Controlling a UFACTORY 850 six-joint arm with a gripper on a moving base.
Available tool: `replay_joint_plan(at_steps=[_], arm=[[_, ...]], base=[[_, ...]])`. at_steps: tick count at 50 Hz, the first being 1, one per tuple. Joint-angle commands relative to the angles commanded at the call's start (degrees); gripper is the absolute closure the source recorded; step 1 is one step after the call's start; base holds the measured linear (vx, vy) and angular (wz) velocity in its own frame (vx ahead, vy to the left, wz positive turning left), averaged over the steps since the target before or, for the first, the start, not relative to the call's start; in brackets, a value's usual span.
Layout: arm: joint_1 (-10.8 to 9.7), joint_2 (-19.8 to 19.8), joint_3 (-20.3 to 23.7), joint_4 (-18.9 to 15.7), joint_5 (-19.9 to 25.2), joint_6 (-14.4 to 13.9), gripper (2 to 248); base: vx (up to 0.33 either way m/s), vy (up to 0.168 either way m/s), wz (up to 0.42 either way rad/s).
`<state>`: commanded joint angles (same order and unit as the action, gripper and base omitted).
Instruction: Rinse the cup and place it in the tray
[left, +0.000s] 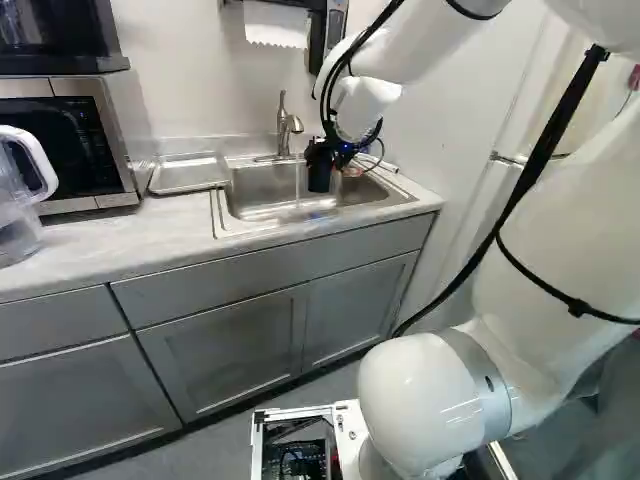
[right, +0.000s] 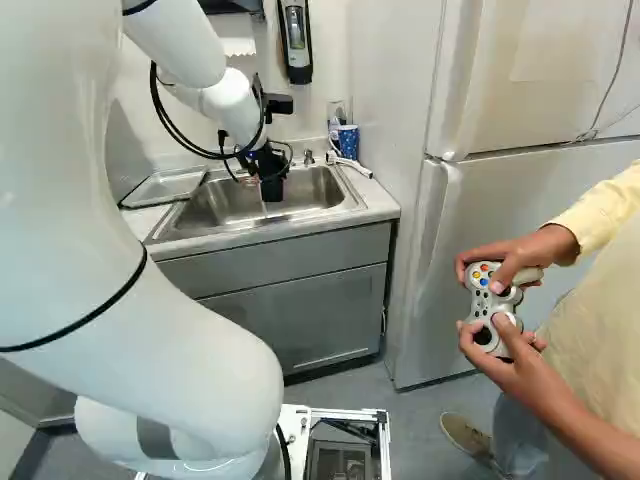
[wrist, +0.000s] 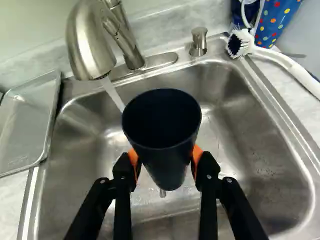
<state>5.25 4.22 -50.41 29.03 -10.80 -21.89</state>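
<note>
Over the sink (left: 262, 190), my gripper (left: 322, 160) holds the black cup (left: 319, 178). In the wrist view the gripper (wrist: 165, 162) is shut on the cup (wrist: 164, 150), an orange pad pressed to each side; its mouth faces the camera. Water runs from the faucet (wrist: 90, 42) and passes at the cup's rim on the faucet side; whether any enters the cup I cannot tell. The metal tray (wrist: 25, 120) lies on the counter beside the sink, and shows in the left base view (left: 188, 173) between sink and microwave.
A white brush (wrist: 282, 60) and a blue dotted cup (wrist: 275, 20) stand at the sink's back corner, near a soap pump (wrist: 198, 41). A microwave (left: 75, 140) and a clear pitcher (left: 20, 195) are on the counter. A person's hands (right: 515, 340) hold a controller beside the fridge.
</note>
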Motion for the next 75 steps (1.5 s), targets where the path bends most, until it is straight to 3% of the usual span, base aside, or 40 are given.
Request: replay_joint_plan(at_steps=[32,75], arm=[[0.3,-0.1,-0.1,-2.1,-1.9,0.0,130],[1.4,-0.9,-0.9,-13.8,-6.2,0.0,130]], base=[[0.0,0.0,0.0],[0.0,0.0,0.0]])
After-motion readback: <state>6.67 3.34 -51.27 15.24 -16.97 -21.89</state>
